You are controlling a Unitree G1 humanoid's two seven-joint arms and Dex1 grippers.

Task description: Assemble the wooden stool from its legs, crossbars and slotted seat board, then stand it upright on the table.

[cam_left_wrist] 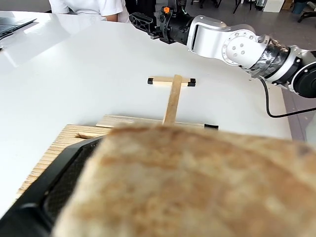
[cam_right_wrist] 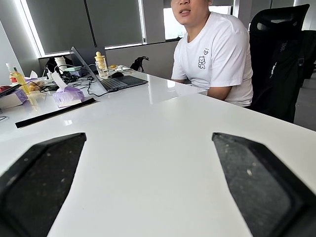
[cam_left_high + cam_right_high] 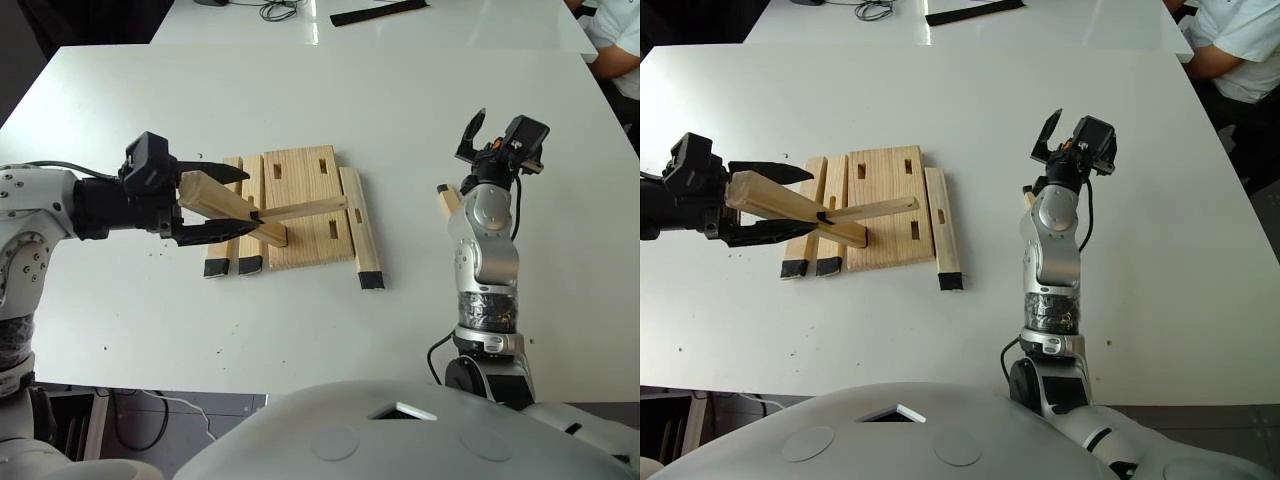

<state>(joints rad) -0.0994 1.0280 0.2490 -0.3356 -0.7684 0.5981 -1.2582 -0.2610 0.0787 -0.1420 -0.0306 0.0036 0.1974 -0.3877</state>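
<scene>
left eye view showed the left gripper (image 3: 240, 203) clamped on a leg (image 3: 270, 232) with a crossbar (image 3: 305, 209) fitted, held over the seat board (image 3: 300, 165); the right gripper (image 3: 500, 130) was raised, spread and empty. mid-assembly, seemingly: next, the crossbar's free end needed another leg

We log rounded silver-grey shells on left arm (image 3: 30, 215) and right arm (image 3: 482, 235); black left tool (image 3: 250, 203), black right tool (image 3: 490, 130); orange mark (image 3: 497, 143), black cable (image 3: 435, 350), mottled wrap (image 3: 487, 305) on right forearm.
</scene>
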